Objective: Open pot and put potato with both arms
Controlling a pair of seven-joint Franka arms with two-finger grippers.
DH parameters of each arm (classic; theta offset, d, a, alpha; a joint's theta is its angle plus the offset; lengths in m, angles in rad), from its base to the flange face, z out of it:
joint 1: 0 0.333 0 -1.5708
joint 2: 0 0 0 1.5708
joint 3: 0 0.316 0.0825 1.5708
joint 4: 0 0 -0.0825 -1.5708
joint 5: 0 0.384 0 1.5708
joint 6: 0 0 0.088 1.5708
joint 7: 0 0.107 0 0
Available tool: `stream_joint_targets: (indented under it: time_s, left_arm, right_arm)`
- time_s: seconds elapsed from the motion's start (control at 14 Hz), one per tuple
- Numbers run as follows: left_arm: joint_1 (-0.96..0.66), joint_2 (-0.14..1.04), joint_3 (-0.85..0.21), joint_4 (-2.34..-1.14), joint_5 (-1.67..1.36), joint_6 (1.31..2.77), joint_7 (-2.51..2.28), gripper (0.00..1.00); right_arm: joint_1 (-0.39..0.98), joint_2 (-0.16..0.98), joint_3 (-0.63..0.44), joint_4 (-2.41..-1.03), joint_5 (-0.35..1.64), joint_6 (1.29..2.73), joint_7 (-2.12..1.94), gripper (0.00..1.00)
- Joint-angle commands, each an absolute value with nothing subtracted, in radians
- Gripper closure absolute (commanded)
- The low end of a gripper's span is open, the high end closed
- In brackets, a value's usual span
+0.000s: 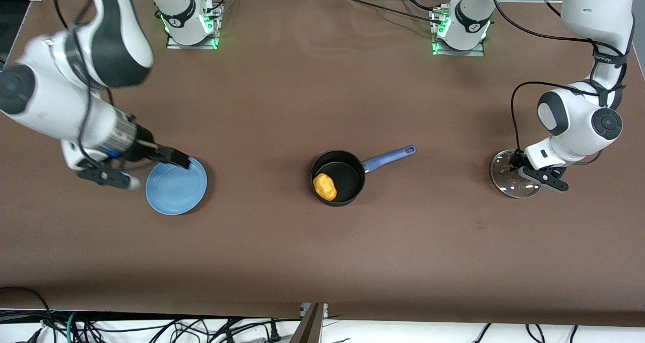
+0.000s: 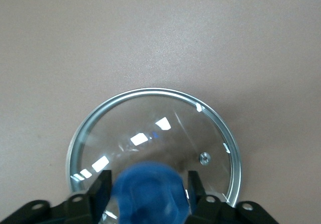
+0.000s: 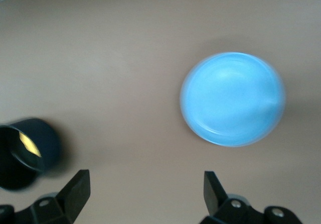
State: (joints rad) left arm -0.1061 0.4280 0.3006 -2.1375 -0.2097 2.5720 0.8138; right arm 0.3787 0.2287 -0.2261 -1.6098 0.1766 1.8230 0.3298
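The black pot (image 1: 347,174) with its long blue handle (image 1: 390,157) stands uncovered mid-table, and the yellow-orange potato (image 1: 324,187) lies inside it. Both show in the right wrist view: pot (image 3: 45,143), potato (image 3: 27,144). The glass lid (image 1: 506,184) lies flat on the table at the left arm's end. My left gripper (image 1: 519,165) is low over it. In the left wrist view, the fingers (image 2: 103,186) flank the lid's blue knob (image 2: 150,191) with a thin gap on each side. My right gripper (image 1: 174,157) is open and empty over the plate's rim.
A flat light-blue plate (image 1: 176,189) lies at the right arm's end of the table and also shows in the right wrist view (image 3: 233,98). The arm bases stand along the edge farthest from the front camera. Cables hang past the nearest edge.
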Motion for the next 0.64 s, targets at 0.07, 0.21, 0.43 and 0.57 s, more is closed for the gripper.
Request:
stream_joint_targets:
  time_s: [0.07,0.21,0.43,0.57]
  left_arm:
    - [-0.098,0.403,0.305,-2.142,-0.268,2.56,0.839,0.0]
    - [-0.1,0.381,0.304,-2.064,-0.267,2.417,0.812,0.0]
    - [-0.11,0.374,0.293,-1.854,-0.232,2.066,0.619,0.0]
    - [-0.115,0.361,0.253,-1.722,-0.151,1.895,0.424,0.0]
  right_arm:
    - [0.394,0.075,-0.239,-1.675,0.066,1.685,0.296,0.0]
    - [0.344,0.072,-0.218,-1.614,0.055,1.635,0.247,0.0]
    - [0.189,0.098,-0.086,-1.516,0.049,1.554,0.189,0.0]
    - [0.189,0.098,-0.092,-1.502,0.048,1.54,0.184,0.0]
